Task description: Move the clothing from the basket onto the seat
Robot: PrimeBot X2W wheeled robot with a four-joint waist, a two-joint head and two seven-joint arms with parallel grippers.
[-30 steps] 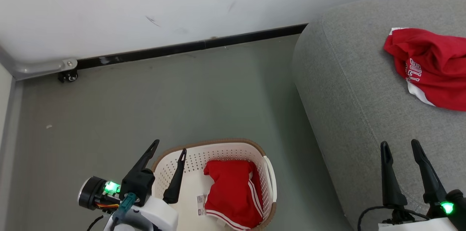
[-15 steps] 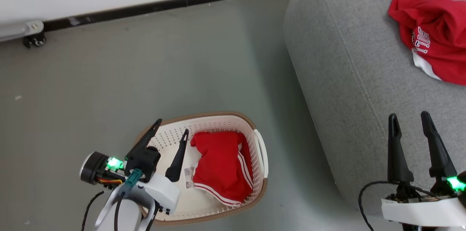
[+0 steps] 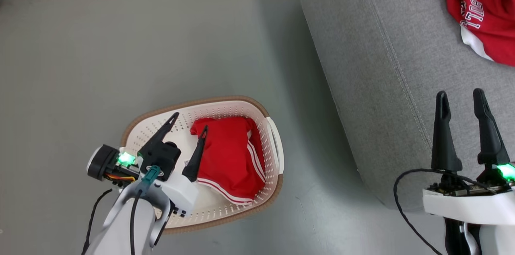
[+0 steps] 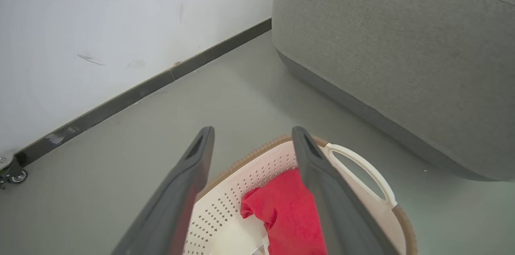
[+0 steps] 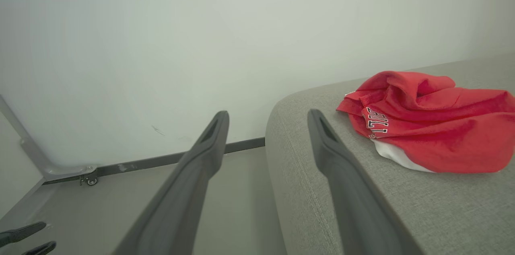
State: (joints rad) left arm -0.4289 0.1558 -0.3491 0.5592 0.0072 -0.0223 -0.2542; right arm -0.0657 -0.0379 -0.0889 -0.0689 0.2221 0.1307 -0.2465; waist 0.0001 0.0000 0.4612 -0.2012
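My left gripper: both dark fingers spread wide with nothing between them, poised over the left part of the oval cream-white perforated plastic basket with a brown rim, which sits on the grey floor. One bright red fabric garment with white side stripes lies crumpled in the basket's right half. One fingertip overlaps its edge in the head view, but I can't confirm contact. Reads as a pre-grasp pose, held open so I can drop onto the cloth. My right gripper: fingers also apart and empty, moving above the front edge of the large grey woven-fabric sofa. A second red garment with white trim and lettering already lies bunched on the sofa cushion, so I'd estimate roughly half done. Hidden: the basket bottom is under cloth and my wrist. The far garment is cut off at the head view's top-right edge and its lettering is only partly readable. Can't tell whether more cloth sits beneath the striped piece.
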